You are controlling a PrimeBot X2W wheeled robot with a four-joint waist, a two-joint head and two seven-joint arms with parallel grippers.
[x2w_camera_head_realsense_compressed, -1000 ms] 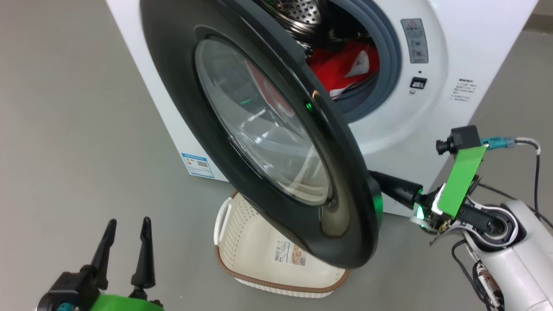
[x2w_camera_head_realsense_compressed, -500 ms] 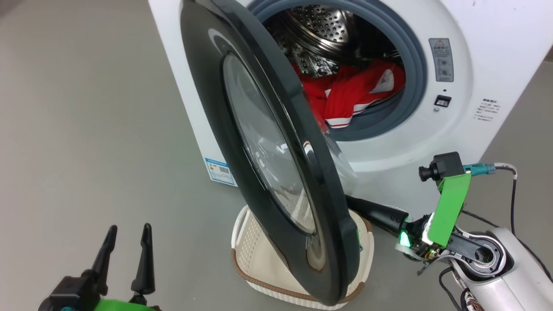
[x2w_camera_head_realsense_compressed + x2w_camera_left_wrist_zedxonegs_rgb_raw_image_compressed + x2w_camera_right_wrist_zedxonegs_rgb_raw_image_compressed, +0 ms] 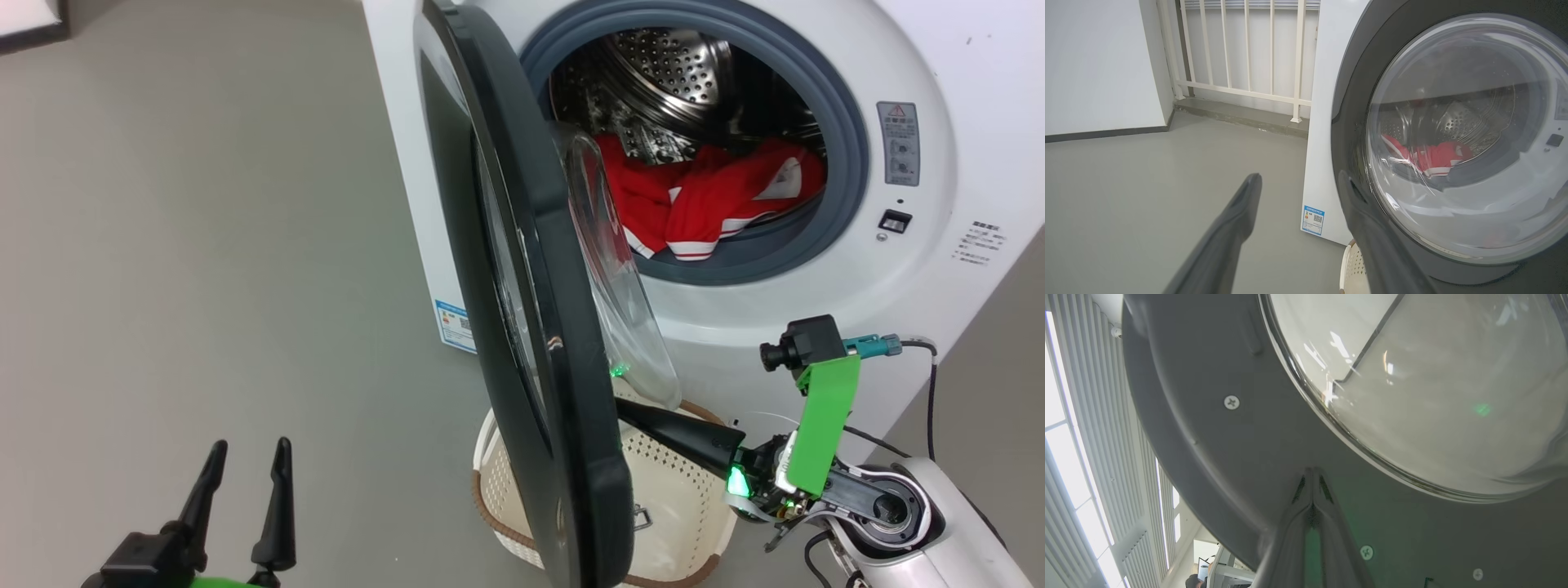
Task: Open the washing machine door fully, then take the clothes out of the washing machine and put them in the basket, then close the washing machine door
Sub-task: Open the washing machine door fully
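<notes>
The door [image 3: 522,327] stands about square to the washer [image 3: 922,269], edge-on in the head view, so it looks roughly half open. What matters for the coming move is which face each arm is on.

The right fingers [image 3: 1295,516] are pressed shut with nothing between them. Their tips rest against the door's grey inner face, just below the glass bowl. From them the door lies to the robot's left, so pushing that way should swing it wider. The contact is a bare tip on a smooth panel, and as the door turns the tips may slide along it rather than drive it.

The left fingers [image 3: 277,506] are spread wide and empty. They sit off the door's glossy outer face, well apart from it in the head view, on the side the door would swing toward. That arm may need to give way.

The clothes [image 3: 702,204] lie behind the door's inner side, heaped low in the drum [image 3: 678,73] with one fold over the grey ring. The right arm is the nearer one for reaching them.

The basket [image 3: 500,490] sits on the floor right under the door's lower edge, mostly on the inner side.
</notes>
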